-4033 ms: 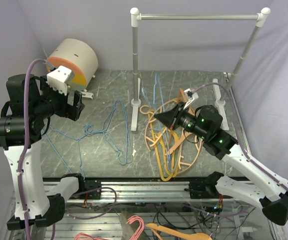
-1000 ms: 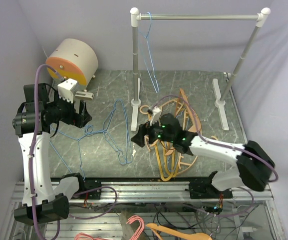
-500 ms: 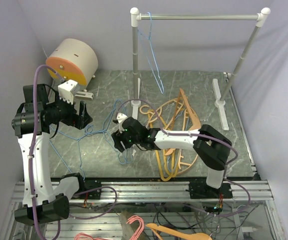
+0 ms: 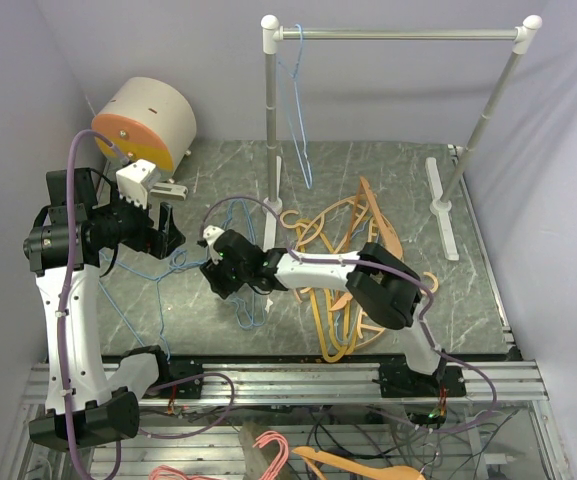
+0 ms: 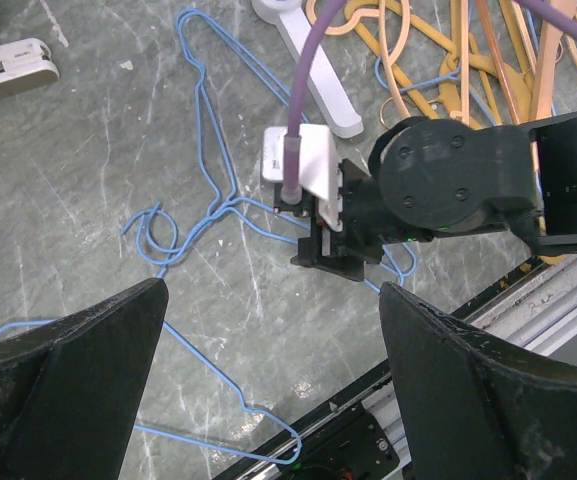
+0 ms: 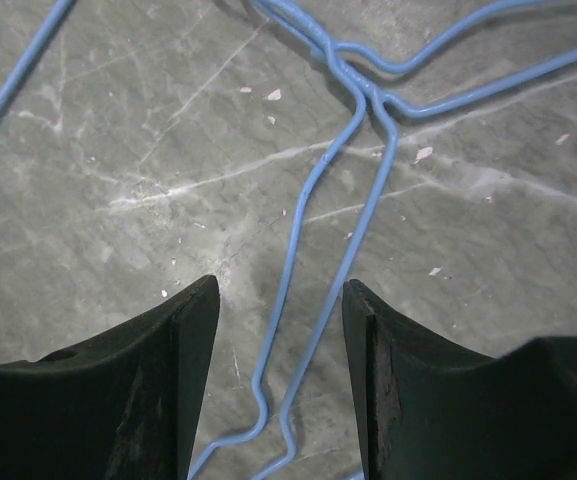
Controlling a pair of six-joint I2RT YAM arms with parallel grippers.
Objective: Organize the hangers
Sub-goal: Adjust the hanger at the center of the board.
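Several light-blue wire hangers [image 4: 230, 215] lie tangled on the grey table, left of centre. One blue hanger [image 4: 298, 110] hangs on the rail [image 4: 398, 34]. Orange and tan hangers [image 4: 343, 300] sit piled at centre right. My right gripper [image 4: 226, 278] reaches left, low over the blue tangle. In the right wrist view it [image 6: 280, 290] stands open with two strands of blue wire [image 6: 363, 95] running between its fingers, touching neither. My left gripper [image 4: 168, 232] hovers open to the left. In the left wrist view it [image 5: 273, 290] holds nothing, and blue wire [image 5: 208, 170] lies below it.
A tan and orange drum [image 4: 148, 120] stands at the back left, with a small white part [image 4: 173, 188] beside it. The rack's white feet [image 4: 271, 240] [image 4: 438, 190] rest on the table. Pink hangers [image 4: 268, 445] lie below the front rail.
My right arm has swung left from the orange pile to the blue hangers, and its jaws have narrowed. A blue hanger now hangs on the rail. The left arm holds still.
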